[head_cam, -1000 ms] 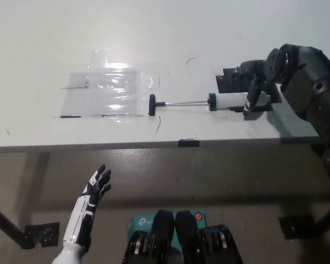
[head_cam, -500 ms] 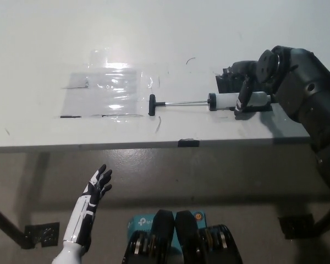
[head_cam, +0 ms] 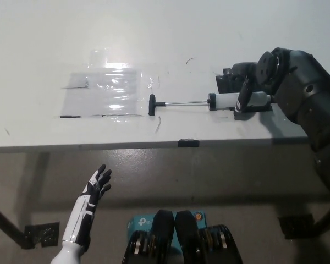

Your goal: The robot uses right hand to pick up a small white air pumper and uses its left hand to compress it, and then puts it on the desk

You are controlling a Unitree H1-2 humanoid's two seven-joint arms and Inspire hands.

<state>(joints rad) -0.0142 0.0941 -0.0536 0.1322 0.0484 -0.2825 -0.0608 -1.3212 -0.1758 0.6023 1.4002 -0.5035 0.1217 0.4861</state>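
White air pumper point(head_cam: 231, 102) lies on the desk point(head_cam: 38, 66), rod pulled out toward a clear plastic sheet point(head_cam: 107, 92). Black right hand point(head_cam: 243, 91) curls over the pumper's barrel, fingers wrapped around it. White left hand point(head_cam: 96, 186) hangs below the desk edge, fingers spread, holding nothing.

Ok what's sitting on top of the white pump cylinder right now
The black right hand lies over the white pump cylinder on the white desk, covering its right part. Whether the hand has closed on it cannot be seen.
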